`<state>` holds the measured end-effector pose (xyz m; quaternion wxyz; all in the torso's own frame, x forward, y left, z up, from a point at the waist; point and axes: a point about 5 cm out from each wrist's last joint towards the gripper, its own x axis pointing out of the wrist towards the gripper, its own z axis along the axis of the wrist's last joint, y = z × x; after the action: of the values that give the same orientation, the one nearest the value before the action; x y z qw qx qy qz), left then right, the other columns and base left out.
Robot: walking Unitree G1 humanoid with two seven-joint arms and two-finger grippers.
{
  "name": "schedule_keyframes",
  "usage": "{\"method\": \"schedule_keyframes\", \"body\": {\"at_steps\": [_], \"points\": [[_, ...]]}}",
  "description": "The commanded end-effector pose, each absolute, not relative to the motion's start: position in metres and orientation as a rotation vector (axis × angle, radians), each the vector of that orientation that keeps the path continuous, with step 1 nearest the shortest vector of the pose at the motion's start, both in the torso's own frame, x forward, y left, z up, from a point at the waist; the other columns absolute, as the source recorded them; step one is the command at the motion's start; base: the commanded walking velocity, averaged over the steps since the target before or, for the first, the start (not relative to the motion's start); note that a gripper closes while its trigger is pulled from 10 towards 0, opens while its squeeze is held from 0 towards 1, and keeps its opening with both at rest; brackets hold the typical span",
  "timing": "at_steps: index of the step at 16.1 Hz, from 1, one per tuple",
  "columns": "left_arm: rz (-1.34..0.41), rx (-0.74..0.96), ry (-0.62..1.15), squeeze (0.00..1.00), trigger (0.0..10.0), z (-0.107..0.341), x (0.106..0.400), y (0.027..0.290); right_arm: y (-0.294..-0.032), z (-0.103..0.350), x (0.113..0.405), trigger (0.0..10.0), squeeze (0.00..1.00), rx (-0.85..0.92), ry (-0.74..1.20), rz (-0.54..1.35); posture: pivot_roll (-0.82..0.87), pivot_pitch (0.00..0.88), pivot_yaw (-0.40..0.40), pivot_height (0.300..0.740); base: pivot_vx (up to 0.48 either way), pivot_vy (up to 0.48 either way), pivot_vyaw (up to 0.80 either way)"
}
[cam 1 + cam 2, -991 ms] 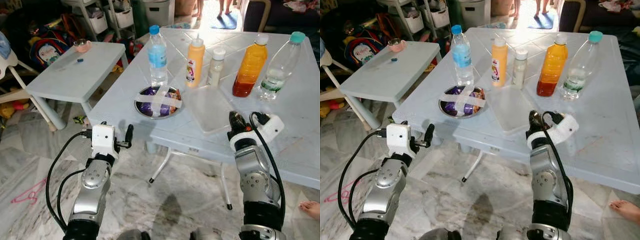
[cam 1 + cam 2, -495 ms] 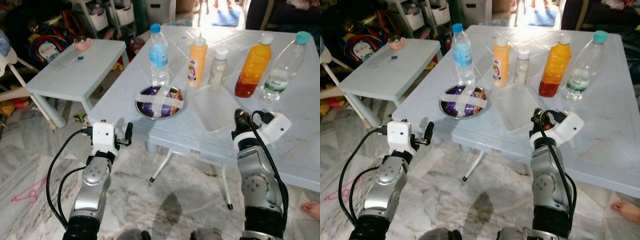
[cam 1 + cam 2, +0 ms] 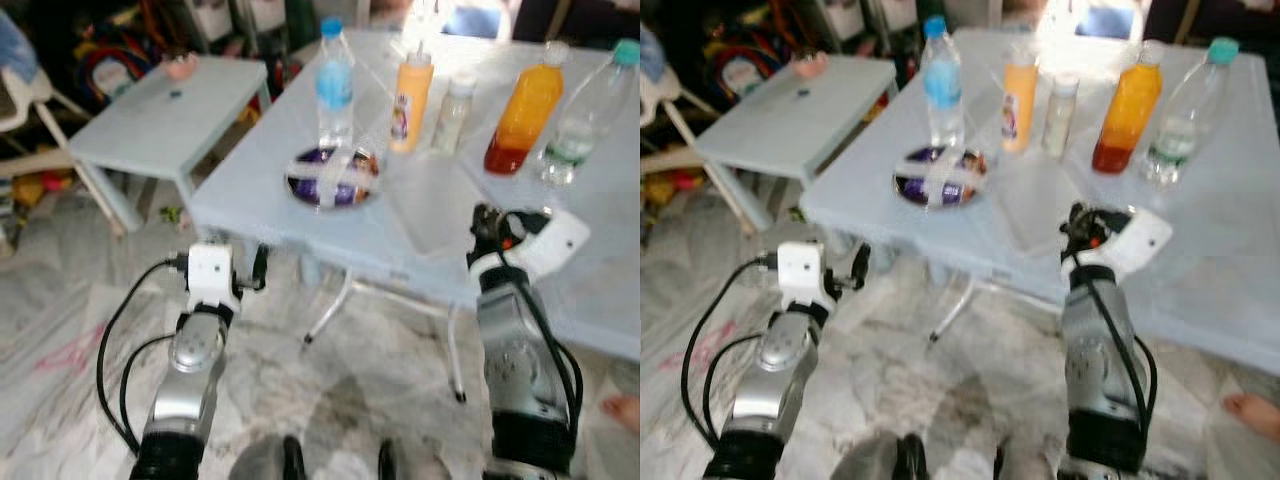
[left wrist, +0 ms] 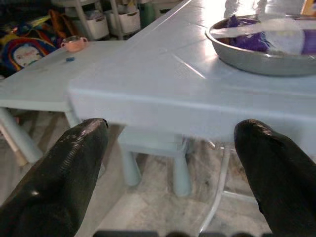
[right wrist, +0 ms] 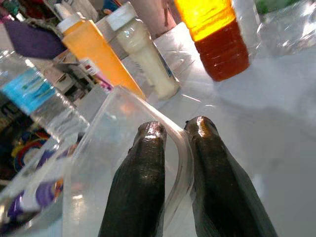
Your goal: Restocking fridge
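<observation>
On the pale blue table (image 3: 300, 205) stand a blue-capped water bottle (image 3: 335, 80), a yellow sauce bottle (image 3: 411, 95), a small white bottle (image 3: 452, 112), an orange juice bottle (image 3: 522, 115) and a teal-capped clear bottle (image 3: 585, 110). A taped metal bowl (image 3: 333, 178) of purple packets sits near the front edge. My right gripper (image 3: 487, 222) is shut on the rim of a clear plastic container (image 5: 113, 163), which is being lifted off the table (image 3: 425, 205). My left gripper (image 3: 258, 268) stands open below and before the table's front left corner, holding nothing.
A low pale table (image 3: 160, 115) stands to the left, with toys and storage clutter behind it. Thin metal table legs (image 3: 335, 305) run under the big table. A person's foot (image 3: 1245, 410) rests on the marble floor at the lower right.
The whole picture has shifted and blurred, so the camera moved. My right gripper has stayed on the container's rim and risen slightly, lifting it. The left arm has barely moved.
</observation>
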<state>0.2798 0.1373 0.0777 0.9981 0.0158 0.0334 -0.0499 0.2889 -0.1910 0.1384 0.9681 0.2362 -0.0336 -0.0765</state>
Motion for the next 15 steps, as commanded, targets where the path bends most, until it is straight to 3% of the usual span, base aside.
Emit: {"method": "schedule_keyframes", "body": {"at_steps": [1,12,15], "points": [[-0.093,0.05,0.082,0.0,10.0,0.075,0.279,0.141,-0.19,0.139,0.287,10.0,0.0,0.442,-0.072,-0.149,-0.13,0.0,0.111,0.74,-0.424,0.0,0.0],[-0.087,0.049,0.086,0.0,10.0,0.074,0.282,0.141,-0.182,0.146,0.29,10.0,0.0,0.379,-0.107,-0.085,-0.13,0.0,0.105,0.74,-0.384,0.0,0.0],[-0.084,0.05,0.085,0.0,10.0,0.074,0.282,0.141,-0.176,0.148,0.29,10.0,0.0,0.366,-0.114,-0.04,-0.12,0.0,0.103,0.74,-0.302,0.0,0.75]]}}
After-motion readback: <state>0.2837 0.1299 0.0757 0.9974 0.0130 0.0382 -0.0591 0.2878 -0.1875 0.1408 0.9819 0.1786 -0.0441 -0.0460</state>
